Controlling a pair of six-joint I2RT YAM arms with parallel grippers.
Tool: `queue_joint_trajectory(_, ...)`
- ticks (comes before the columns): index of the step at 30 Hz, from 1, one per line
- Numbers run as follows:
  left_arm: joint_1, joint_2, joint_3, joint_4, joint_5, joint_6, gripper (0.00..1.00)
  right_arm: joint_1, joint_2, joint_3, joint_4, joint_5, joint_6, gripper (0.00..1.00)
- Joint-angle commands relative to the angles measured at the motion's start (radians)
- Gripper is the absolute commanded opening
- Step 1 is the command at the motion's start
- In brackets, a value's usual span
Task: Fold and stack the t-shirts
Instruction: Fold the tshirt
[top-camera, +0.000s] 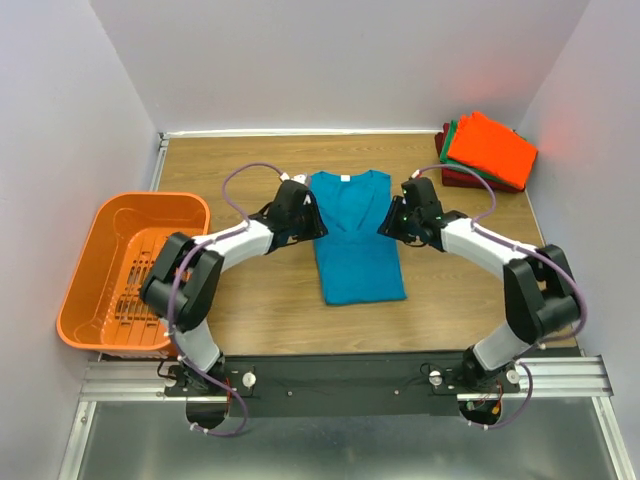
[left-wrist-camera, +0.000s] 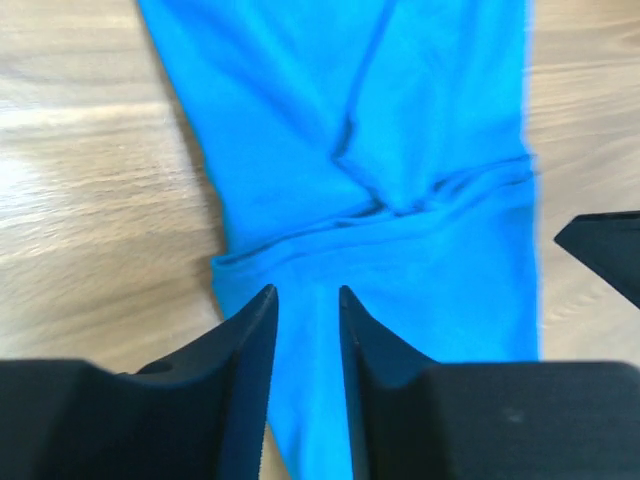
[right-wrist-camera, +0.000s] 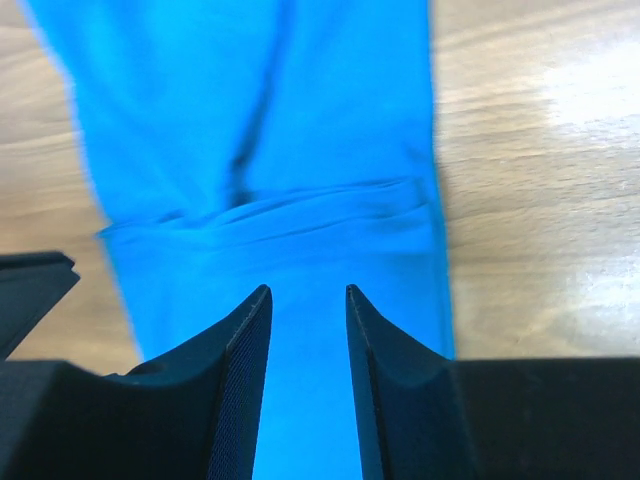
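The teal-blue t-shirt (top-camera: 357, 240) lies flat at the centre of the wooden table (top-camera: 250, 300). Its neck points to 12 o'clock, with the small white neck label (top-camera: 345, 177) showing, and its hem is folded up to the shirt's middle. Both sleeves are folded inward, so the shirt reads as a long strip that narrows a little toward the collar. On my left wrist camera the teal-blue t-shirt (left-wrist-camera: 400, 150) fills the middle of the view, and the folded-up hem crosses it as a ridge just ahead of the fingers (left-wrist-camera: 255, 330). The left gripper (left-wrist-camera: 307, 292) hangs over that cloth with its jaws a narrow gap apart. I see blue fabric lying flat through the gap and nothing pinched. The right wrist camera gives me much the same. The shirt (right-wrist-camera: 270, 120) runs up the frame with the folded-up hem across it, and the right gripper (right-wrist-camera: 308, 290) is parted over it, its fingers (right-wrist-camera: 375, 340) gripping no cloth. From overhead, the left gripper (top-camera: 308, 215) sits at the shirt's 9 o'clock edge and the right gripper (top-camera: 392, 220) at its 3 o'clock edge, each just beside the folded sleeve. Well apart, at 2 o'clock in the table's far corner, is a pile of folded shirts. An orange t-shirt (top-camera: 490, 148) lies on top, with a green t-shirt (top-camera: 449, 135) peeking out beneath it and a dark red t-shirt (top-camera: 470, 181) at the bottom. At 9 o'clock an orange slotted basket (top-camera: 150, 198) overhangs the table's edge.
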Motion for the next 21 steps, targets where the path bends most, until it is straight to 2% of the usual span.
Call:
queue_joint_trajectory(1,-0.003,-0.130,-0.056,-0.073,0.035,0.053,0.41,0.000,-0.098,-0.033,-0.078,-0.118,-0.031,0.43)
queue_joint_trajectory(5,-0.005,-0.252,-0.214,-0.090,0.098,0.028,0.42,0.000,-0.203,-0.145,-0.128,-0.167,-0.039,0.44)
queue_joint_trajectory(11,-0.018,-0.418,-0.358,-0.103,0.159,0.016,0.42,0.000,-0.305,-0.248,-0.225,-0.179,-0.042,0.44)
queue_joint_trajectory(21,-0.109,-0.455,-0.475,-0.044,0.202,-0.041,0.42,0.000,-0.395,-0.337,-0.319,-0.133,0.001,0.45)
